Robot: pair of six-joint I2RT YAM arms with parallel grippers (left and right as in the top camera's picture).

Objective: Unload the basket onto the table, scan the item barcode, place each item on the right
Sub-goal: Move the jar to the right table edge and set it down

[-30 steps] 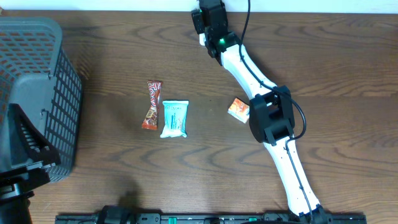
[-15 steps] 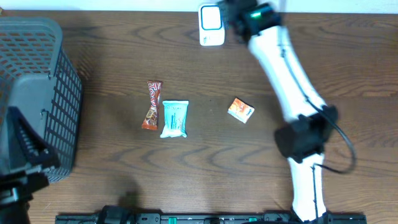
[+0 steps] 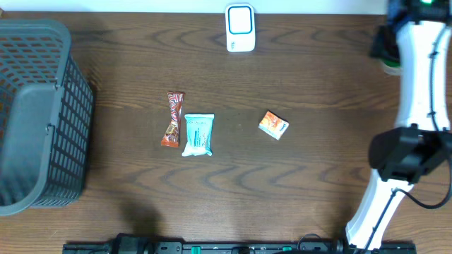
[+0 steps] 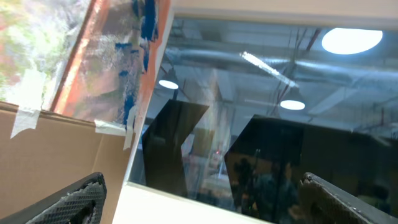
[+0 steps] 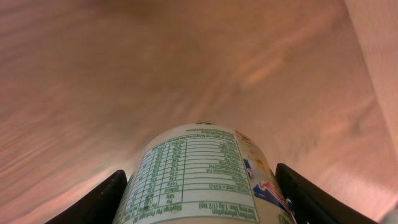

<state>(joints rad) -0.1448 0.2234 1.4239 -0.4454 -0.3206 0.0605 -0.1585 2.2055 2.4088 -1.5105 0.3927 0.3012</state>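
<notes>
The bottle (image 5: 199,162) carried from scanner (image 3: 240,28) to back-right corner of table (image 3: 318,197).
Your right gripper (image 5: 200,198) grips it, left gripper (image 4: 205,196) spread empty; scan probably done.

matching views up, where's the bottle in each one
overhead: bottle at the far right, near the top edge
left wrist: not in it
right wrist: bottom centre, label up, between the jaws
shared: the wood table, in overhead and right wrist
</notes>
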